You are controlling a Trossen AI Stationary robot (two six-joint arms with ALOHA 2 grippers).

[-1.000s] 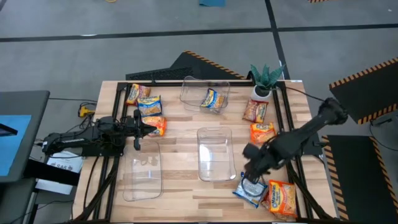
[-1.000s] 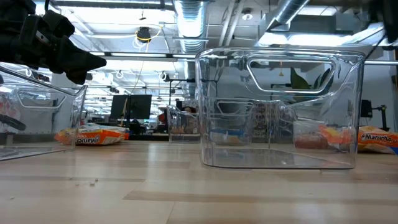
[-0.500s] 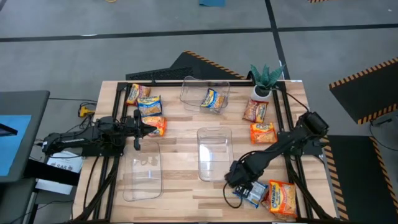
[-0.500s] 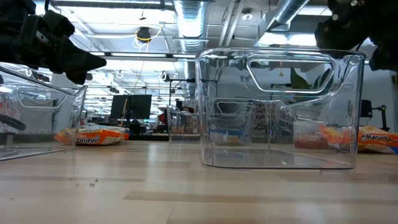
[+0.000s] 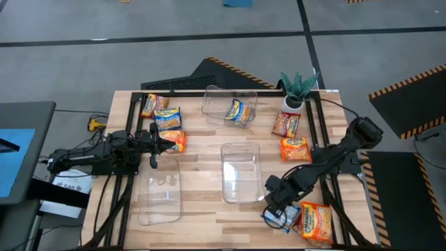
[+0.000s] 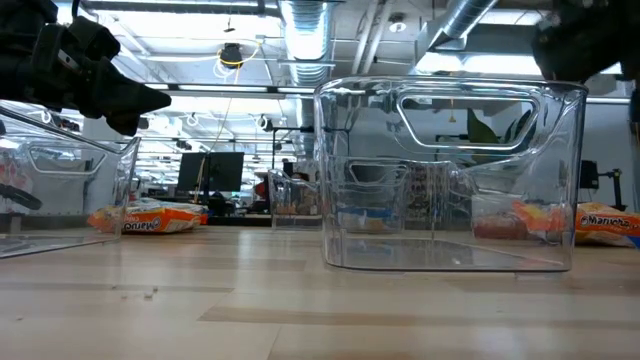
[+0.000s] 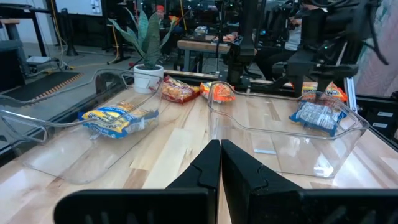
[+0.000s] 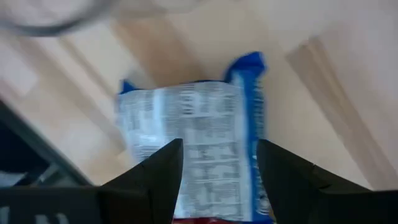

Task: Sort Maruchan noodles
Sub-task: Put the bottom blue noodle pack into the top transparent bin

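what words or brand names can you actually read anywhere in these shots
"Maruchan", cut off at the frame edge: on the orange packet at the far right of the low view.
A partial, upside-down-looking brand word on the orange packet at left: not readable.
Print on the blue packet between the right gripper's fingers: too blurred.

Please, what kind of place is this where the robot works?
Probably a robotics lab or workshop. The wooden table stands on a grey floor with striped hazard mats; the low view shows exposed ceiling ducts and desks with monitors behind.
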